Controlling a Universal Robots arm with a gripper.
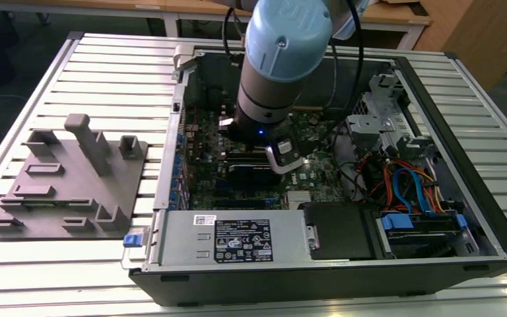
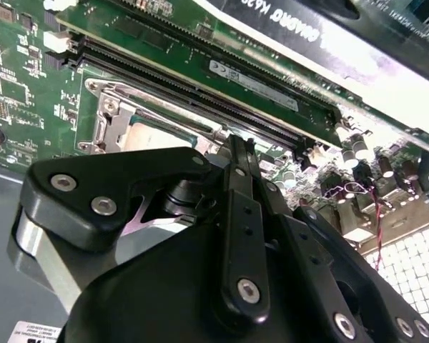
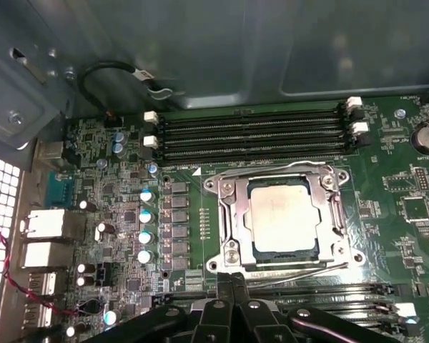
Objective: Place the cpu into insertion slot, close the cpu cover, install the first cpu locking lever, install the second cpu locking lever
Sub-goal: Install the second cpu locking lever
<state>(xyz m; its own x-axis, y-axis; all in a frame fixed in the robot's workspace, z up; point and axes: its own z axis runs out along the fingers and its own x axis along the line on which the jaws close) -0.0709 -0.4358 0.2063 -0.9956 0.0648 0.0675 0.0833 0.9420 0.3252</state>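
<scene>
In the first wrist view the cpu (image 3: 282,218) lies flat in the insertion slot (image 3: 327,259), its dull silver top showing through the window of the cpu cover (image 3: 231,214), which is down over it. Thin wire levers run along the socket's edges; one lever (image 3: 272,166) lies on the side toward the memory slots. My gripper (image 3: 232,282) is shut with nothing held, its tip just off the socket edge opposite that lever. The second wrist view shows the gripper (image 2: 234,143) beside the cover (image 2: 109,123) and cpu (image 2: 157,132). In the exterior view the gripper (image 1: 282,162) reaches down into the open computer case.
Long black memory slots (image 3: 250,132) flank the socket on two sides, and a row of capacitors (image 3: 146,214) stands beside it. The case holds a power supply (image 1: 227,238), drive cages (image 1: 385,119) and cables (image 1: 403,181). A grey fixture plate (image 1: 68,178) lies at the exterior view's left.
</scene>
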